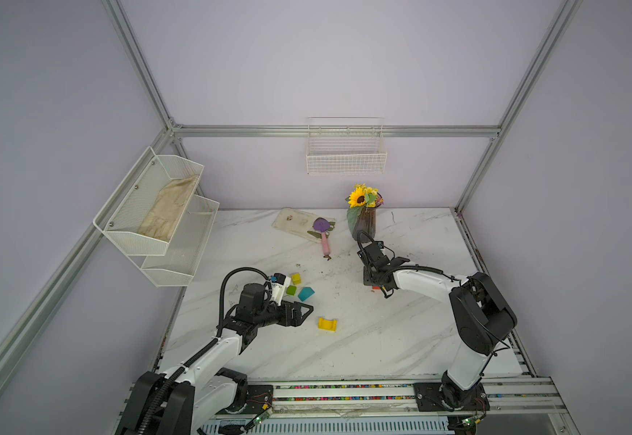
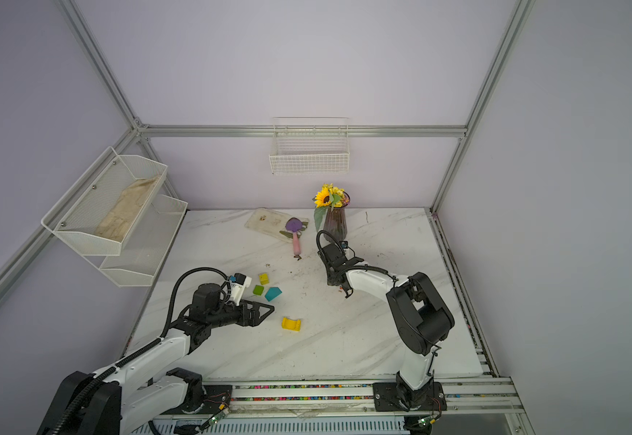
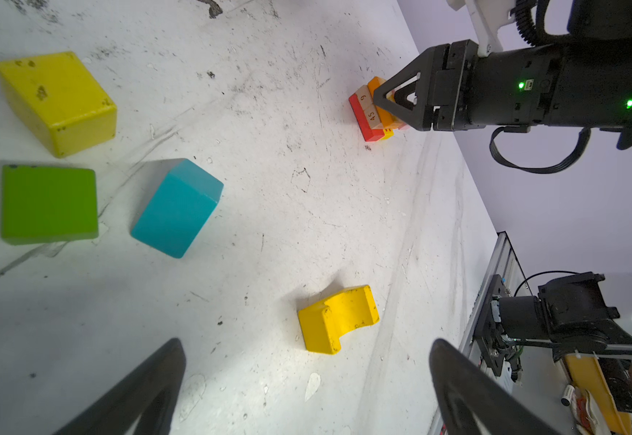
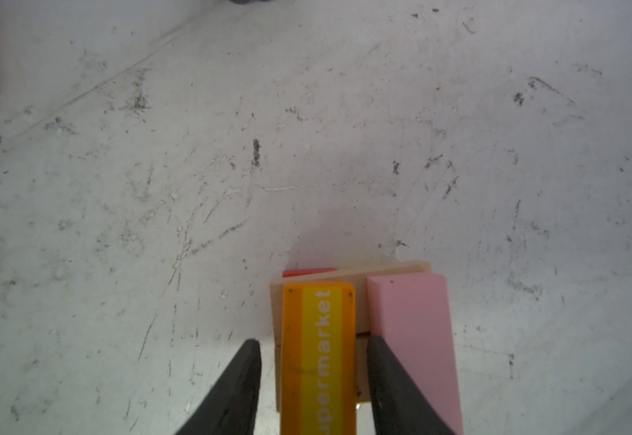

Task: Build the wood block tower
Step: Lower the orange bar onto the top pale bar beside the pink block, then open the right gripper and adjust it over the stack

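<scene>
Scuffed marble table (image 1: 382,339). My right gripper (image 4: 312,341) straddles the orange block (image 4: 318,376) atop the tower (image 3: 371,113), jaws slightly apart and not gripping. My left gripper (image 1: 305,312) is wide open and empty, near the yellow arch (image 1: 327,324).

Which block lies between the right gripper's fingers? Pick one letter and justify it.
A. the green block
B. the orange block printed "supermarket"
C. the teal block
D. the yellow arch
B: in the right wrist view the orange block lettered "supermarket" lies between the right gripper fingers, with a gap showing on each side, while the pink block sits beside it, outside them.
</scene>
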`<action>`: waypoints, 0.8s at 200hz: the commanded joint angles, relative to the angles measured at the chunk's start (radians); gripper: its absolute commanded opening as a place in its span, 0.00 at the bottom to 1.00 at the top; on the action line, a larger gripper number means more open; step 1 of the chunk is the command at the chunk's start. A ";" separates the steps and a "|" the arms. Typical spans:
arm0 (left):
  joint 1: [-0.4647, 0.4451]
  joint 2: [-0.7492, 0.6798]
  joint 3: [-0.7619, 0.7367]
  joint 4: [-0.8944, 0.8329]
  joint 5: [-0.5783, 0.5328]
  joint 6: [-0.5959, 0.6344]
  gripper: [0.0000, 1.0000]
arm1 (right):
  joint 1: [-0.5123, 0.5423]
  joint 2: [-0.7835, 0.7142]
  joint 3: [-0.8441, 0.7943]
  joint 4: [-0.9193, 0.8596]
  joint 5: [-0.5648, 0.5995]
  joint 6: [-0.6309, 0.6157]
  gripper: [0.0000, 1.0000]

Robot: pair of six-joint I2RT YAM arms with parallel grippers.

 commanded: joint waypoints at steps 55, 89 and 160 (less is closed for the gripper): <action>-0.006 -0.004 0.024 0.026 0.009 0.018 1.00 | -0.006 -0.136 -0.022 -0.033 -0.014 0.006 0.64; -0.006 -0.004 0.024 0.026 0.010 0.019 1.00 | -0.013 -0.170 -0.042 -0.026 0.017 -0.002 0.79; -0.008 -0.005 0.024 0.026 0.010 0.019 1.00 | -0.072 -0.112 -0.046 -0.013 -0.043 -0.017 0.94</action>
